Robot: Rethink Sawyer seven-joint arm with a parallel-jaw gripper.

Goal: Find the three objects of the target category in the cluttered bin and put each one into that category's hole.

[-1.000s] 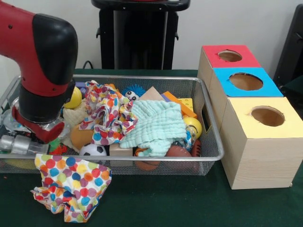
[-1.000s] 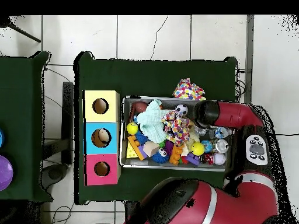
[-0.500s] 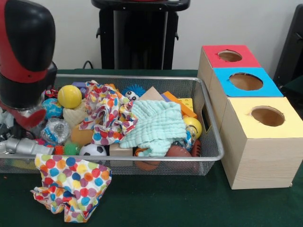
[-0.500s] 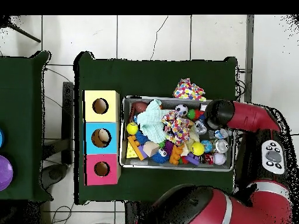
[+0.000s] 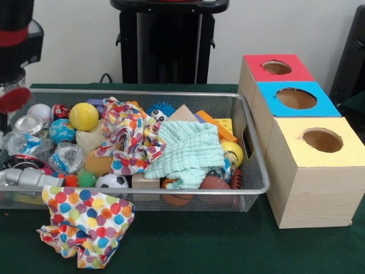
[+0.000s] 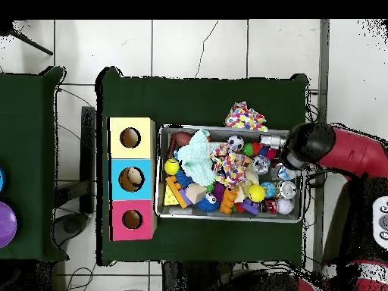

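Arm pose: my arm (image 6: pixel 345 151) reaches in from the counter's short end opposite the boxes. Its black wrist housing (image 6: pixel 307 146) sits over the end wall of the bin (image 5: pixel 171 94). In the front view only the black and red lower segment (image 5: pixel 17 40) shows, upright above that end of the bin.

Claw: a silver bar (image 5: pixel 25 178), low at the bin's near corner on my arm's side, is not part of my claw. I cannot tell whether the claw is open or closed, and nothing can be seen held in it.

Bin contents: a heap of mixed items. A mint green cloth (image 5: pixel 185 151) lies on top towards the box end. A polka-dot cloth (image 5: pixel 128 137) lies beside it at the middle. A yellow ball (image 5: pixel 84 116), a small football (image 5: pixel 111 181) and crumpled cans (image 5: pixel 25 124) lie towards my arm's end. Wooden and coloured blocks (image 5: pixel 214 124) are partly buried at the far side.

Outside the bin: a second polka-dot cloth (image 5: pixel 85 225) lies on the green counter (image 5: pixel 199 245), touching the bin's near wall by the arm-end corner.

Boxes: three wooden boxes stand in a row, just beside the bin's other end, topped red (image 5: pixel 276 68), blue (image 5: pixel 295 98) and yellow (image 5: pixel 322 140), each with a round hole.

Target items: the category cannot be read from the views.
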